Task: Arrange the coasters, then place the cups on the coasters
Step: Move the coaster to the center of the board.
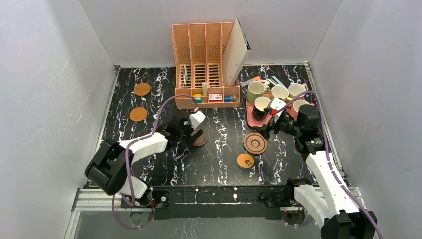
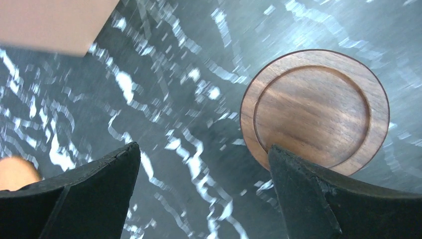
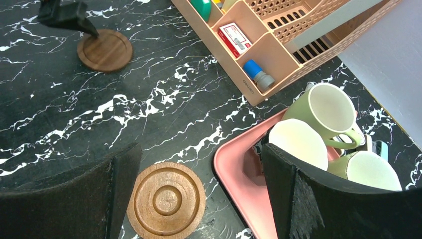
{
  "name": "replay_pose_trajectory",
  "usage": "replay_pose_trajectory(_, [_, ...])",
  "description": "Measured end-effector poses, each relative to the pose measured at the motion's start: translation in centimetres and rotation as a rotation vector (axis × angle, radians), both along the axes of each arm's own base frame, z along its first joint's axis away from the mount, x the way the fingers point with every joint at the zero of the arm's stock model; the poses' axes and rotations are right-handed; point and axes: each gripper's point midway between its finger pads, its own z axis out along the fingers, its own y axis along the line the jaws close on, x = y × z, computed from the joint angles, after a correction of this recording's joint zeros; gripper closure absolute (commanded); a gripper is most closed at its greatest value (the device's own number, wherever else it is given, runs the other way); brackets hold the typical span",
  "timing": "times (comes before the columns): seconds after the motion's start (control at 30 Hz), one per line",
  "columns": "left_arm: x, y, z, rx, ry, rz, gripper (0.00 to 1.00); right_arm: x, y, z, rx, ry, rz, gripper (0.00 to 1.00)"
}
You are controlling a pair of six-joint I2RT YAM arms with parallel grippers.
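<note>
Two plain orange-brown coasters (image 1: 142, 89) (image 1: 138, 114) lie at the far left. My left gripper (image 1: 195, 130) (image 2: 204, 149) hangs open low over the table, its right finger (image 2: 308, 199) overlapping the near rim of the dark brown coaster (image 1: 200, 139) (image 2: 313, 107) (image 3: 105, 50). The ringed wooden coaster (image 1: 255, 143) (image 3: 166, 200) and the orange marked coaster (image 1: 245, 161) lie centre-right. Several cups stand on the pink tray (image 1: 250, 115) (image 3: 239, 164): olive green (image 1: 256, 91) (image 3: 326, 109), white (image 1: 279, 92), black (image 1: 261, 106) (image 3: 297, 144), pink (image 1: 300, 105). My right gripper (image 1: 266, 124) (image 3: 199, 154) is open above the tray's near-left corner, holding nothing.
A tan desk organizer (image 1: 206, 64) (image 3: 259, 55) with small items stands at the back centre, with a white board (image 1: 236, 50) leaning on it. Pens and clutter (image 1: 263, 79) lie behind the tray. Grey walls enclose the table on three sides.
</note>
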Motion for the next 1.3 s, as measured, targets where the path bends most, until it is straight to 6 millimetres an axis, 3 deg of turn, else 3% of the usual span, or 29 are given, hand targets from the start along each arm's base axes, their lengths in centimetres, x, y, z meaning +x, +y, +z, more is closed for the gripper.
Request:
replay_pose_trajectory(0.2, [-1.2, 6.5, 0.1, 0.029, 0.003, 0.087, 0.02, -0.2, 0.1, 0.2, 0.006, -0.004, 0.009, 0.02])
replay_pose_trajectory(0.43, [-3.7, 11.6, 0.3, 0.134, 0.032, 0.096, 0.02, -0.5, 0.2, 0.6, 0.015, -0.013, 0.016, 0.02])
replay_pose_trajectory(0.57, [-4.2, 14.0, 0.4, 0.184, 0.052, 0.109, 0.02, -0.6, 0.3, 0.7, 0.021, -0.008, 0.021, 0.02])
replay_pose_trajectory(1.03, [-2.5, 24.8, -0.2, 0.123, 0.144, 0.234, 0.02, -1.1, 0.6, 1.1, 0.034, -0.014, 0.044, 0.02])
replay_pose_trajectory(1.3, [-3.2, 28.4, -0.7, 0.028, 0.209, 0.245, 0.02, -1.2, 0.7, 1.1, 0.036, -0.013, 0.052, 0.02])
